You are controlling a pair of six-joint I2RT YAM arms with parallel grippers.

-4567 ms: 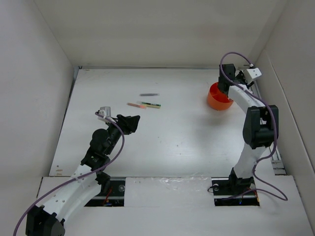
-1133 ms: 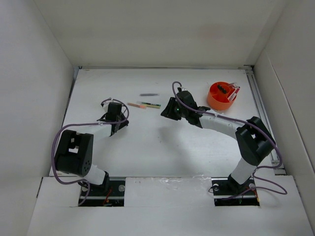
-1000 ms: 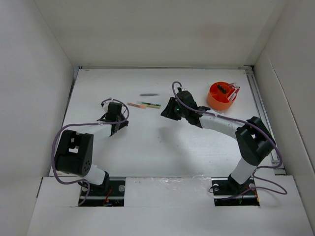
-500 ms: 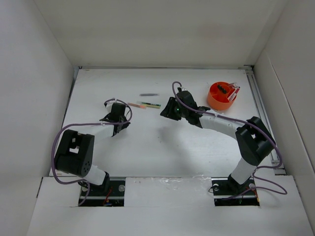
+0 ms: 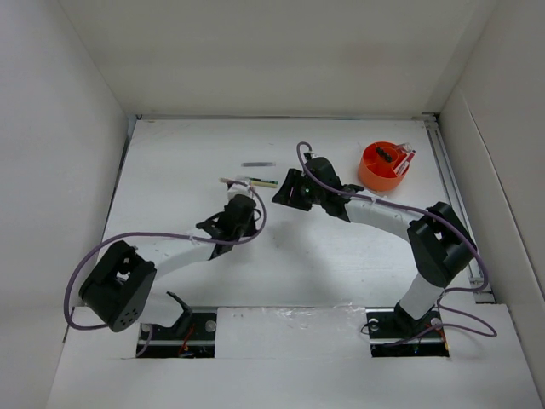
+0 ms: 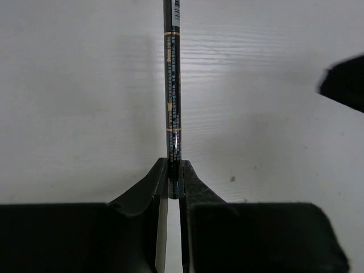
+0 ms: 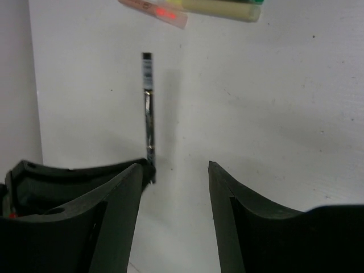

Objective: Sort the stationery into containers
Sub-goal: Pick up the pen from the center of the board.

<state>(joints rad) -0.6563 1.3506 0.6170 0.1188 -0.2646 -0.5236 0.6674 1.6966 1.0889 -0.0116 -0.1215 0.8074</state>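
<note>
One change: left gripper (image 6: 173,177) has shifted centreward, clamping dark pen (image 6: 172,85).

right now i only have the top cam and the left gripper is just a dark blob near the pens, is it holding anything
observer: yes. the left wrist view shows the left gripper shut on the near end of a slim dark pen, which sticks straight out ahead of the fingers.
operator: and the other arm, open or shut
observer: open. in the right wrist view the right gripper has its jaws wide apart and is gripping nothing.
</note>
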